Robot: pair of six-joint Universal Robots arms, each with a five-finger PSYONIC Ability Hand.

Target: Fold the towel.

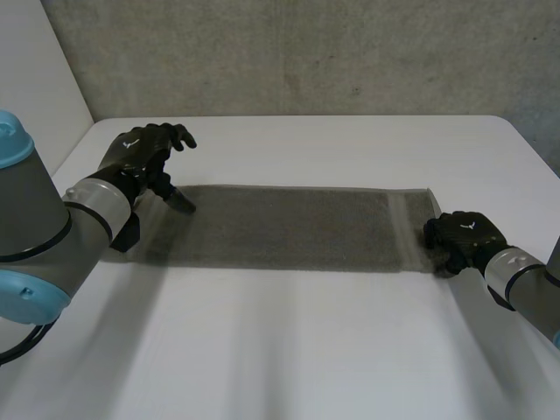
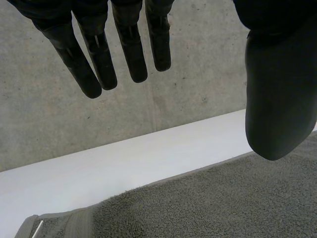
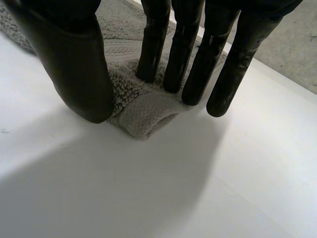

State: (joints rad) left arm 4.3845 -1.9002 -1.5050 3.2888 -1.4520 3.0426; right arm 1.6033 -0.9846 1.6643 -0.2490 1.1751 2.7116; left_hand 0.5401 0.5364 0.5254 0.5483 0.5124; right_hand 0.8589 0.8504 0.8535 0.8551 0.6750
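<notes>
Table: white, bearing the towel.
Towel: flat at mid-table, long axis running from one hand to the other.
Left hand: over the left end, fingers straight and spread, holding nothing.
Right hand: at the right end's near corner, pinching bunched cloth.

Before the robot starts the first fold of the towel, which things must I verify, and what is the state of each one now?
1. Right hand grips the towel: ok. Its fingers and thumb pinch a bunched bit at the towel's right end.
2. Left hand grips the towel: not ok. Its fingers are straight over the left end and hold nothing.
3. Left thumb touches the towel: cannot tell.
4. Towel lies flat: ok, a long strip apart from the pinched bit.
5. Towel lies wholly on the table: ok.
</notes>
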